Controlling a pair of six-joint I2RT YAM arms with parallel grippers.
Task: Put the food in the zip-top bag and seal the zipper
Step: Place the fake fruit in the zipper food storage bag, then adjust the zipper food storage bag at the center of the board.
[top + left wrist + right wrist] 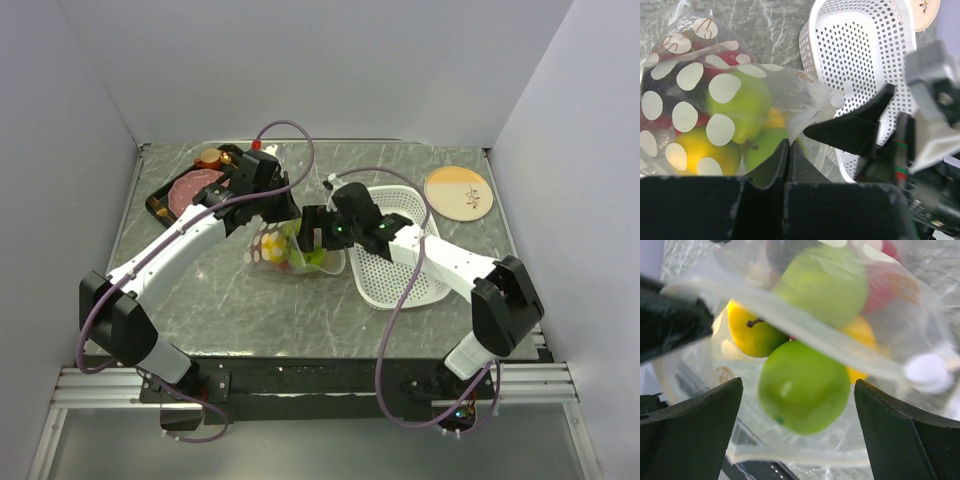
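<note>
The dotted clear zip-top bag [285,250] lies mid-table with its mouth open toward the right. Inside it are green apples [742,107], a yellow citrus [690,152], a red apple and a dark plum. My left gripper [788,145] is shut on the bag's mouth edge at the white zipper [805,120]; it also shows in the top view [283,220]. My right gripper [799,385] is open at the mouth, also seen in the top view [312,236]. A green apple [805,390] sits between its fingers, untouched, just inside the mouth below the upper zipper strip [805,322].
A white perforated basket [400,262] stands just right of the bag, under the right arm. A black tray [160,200] at the back left holds a pink plate and a brown round piece [210,157]. A round plate [458,192] sits back right.
</note>
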